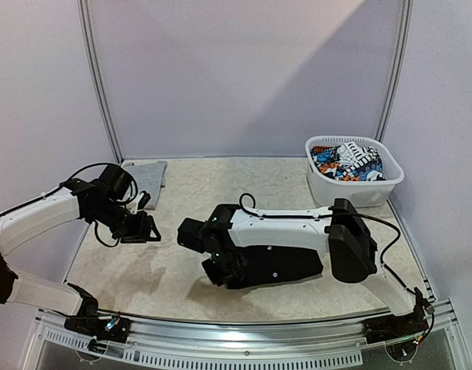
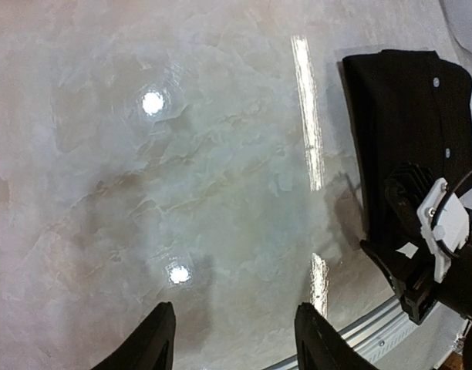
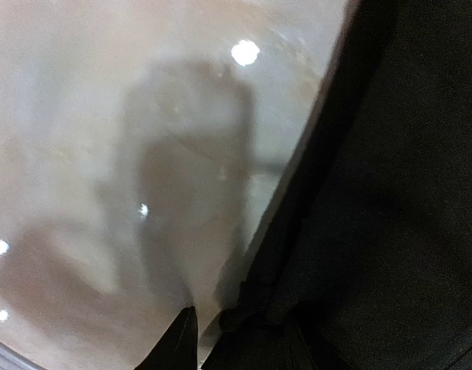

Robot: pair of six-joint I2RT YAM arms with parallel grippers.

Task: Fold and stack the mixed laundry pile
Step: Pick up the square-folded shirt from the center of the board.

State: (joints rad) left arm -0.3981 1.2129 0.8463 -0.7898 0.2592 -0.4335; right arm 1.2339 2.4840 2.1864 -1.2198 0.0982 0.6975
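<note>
Left gripper (image 2: 234, 314) part open and empty above table (image 1: 220, 181), right gripper (image 1: 219, 270) low at black garment's (image 1: 286, 268) left edge, grip hidden by cloth, grey top (image 1: 150, 176) folded far left, printed piece (image 1: 345, 162) in basket (image 1: 352, 193).

black garment (image 3: 390, 193) hides one finger of the right claw (image 3: 240, 335)

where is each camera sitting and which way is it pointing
top external: above and behind the bases, looking down on the table; shows left arm, right arm, black garment, basket
left wrist: on the left arm, facing down at the table; own left gripper open, right arm at its right edge
right wrist: low over the table, blurred; one own finger beside the black garment
shared: all three see the black garment
</note>
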